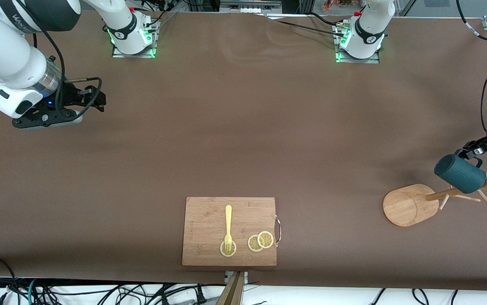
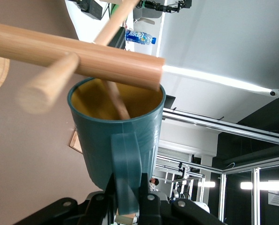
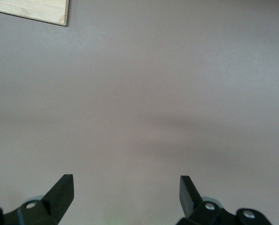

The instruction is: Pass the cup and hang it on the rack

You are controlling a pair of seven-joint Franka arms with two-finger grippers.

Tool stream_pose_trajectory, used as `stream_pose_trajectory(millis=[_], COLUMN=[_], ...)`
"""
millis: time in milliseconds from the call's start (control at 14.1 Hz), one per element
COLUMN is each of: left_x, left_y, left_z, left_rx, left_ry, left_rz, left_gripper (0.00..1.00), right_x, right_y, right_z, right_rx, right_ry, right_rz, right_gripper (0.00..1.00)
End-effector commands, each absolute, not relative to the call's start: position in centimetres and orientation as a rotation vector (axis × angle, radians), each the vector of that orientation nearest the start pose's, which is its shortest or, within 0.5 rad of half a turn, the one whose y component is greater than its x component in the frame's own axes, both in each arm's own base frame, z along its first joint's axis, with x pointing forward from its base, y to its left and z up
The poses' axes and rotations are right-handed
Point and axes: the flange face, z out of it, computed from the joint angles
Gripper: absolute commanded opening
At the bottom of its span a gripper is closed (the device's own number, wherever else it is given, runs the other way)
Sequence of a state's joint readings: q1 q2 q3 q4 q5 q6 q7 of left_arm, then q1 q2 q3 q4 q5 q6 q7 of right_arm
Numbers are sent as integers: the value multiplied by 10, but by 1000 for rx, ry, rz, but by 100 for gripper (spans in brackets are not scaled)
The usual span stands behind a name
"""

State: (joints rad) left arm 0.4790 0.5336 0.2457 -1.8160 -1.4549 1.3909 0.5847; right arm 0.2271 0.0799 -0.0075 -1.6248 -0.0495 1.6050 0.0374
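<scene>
Cup [image 1: 459,173]: we find the teal mug held aloft over the rack [image 1: 408,205], tilted, mouth toward the post; in the left wrist view a peg [image 2: 116,101] already enters its ochre inside.
Left gripper [image 1: 474,151]: we note it clamped on the cup's loop handle [image 2: 126,176].
Right gripper [image 3: 125,192]: we see it with fingers spread, holding nothing, waiting over bare table at the right arm's end.
Step in hand: we judge the hanging under way.
Next move: we judge the cup must slide onto a peg before the grip lets go; a slip could tip the rack.
Surface: brown table covering [image 1: 243,127]; a cutting board [image 1: 209,220] with a fork [image 1: 228,224] and lemon slices [image 1: 260,241] lies nearer the front camera.
Room: cables along the table edge; metal framing and ceiling lights show in the left wrist view.
</scene>
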Motion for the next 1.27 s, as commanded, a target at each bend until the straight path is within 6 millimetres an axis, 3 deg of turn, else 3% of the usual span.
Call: stream_pose_trajectory(millis=[0, 141, 283, 354, 495, 707, 848, 1061, 1202], left_x=[544, 545, 545, 545, 546, 565, 566, 560, 556], left_y=[304, 304, 304, 304, 303, 312, 307, 302, 288], left_z=[286, 287, 287, 288, 293, 353, 388, 420, 437], left_rx=[1570, 1572, 1574, 1578, 1586, 1758, 1836, 1949, 2040], left_ry=[525, 520, 515, 500, 481, 374, 351, 301, 251], left_rz=[208, 211, 216, 226, 229, 200, 125, 69, 13], left_gripper=[4, 29, 79, 100, 100, 100, 100, 100, 100], right_x=[565, 565, 565, 565, 565, 565, 565, 565, 565], right_y=[122, 122, 122, 122, 122, 122, 122, 122, 122], right_z=[561, 561, 561, 561, 561, 561, 561, 561, 561], right_rx=[-3197, -3197, -3197, -3197, -3197, -3197, -3197, -3197, -3197], right_ry=[-320, -320, -320, -320, -320, -320, -320, -320, -320], right_rz=[134, 134, 134, 134, 134, 134, 134, 134, 134], right_gripper=[100, 100, 100, 100, 100, 100, 100, 100, 100])
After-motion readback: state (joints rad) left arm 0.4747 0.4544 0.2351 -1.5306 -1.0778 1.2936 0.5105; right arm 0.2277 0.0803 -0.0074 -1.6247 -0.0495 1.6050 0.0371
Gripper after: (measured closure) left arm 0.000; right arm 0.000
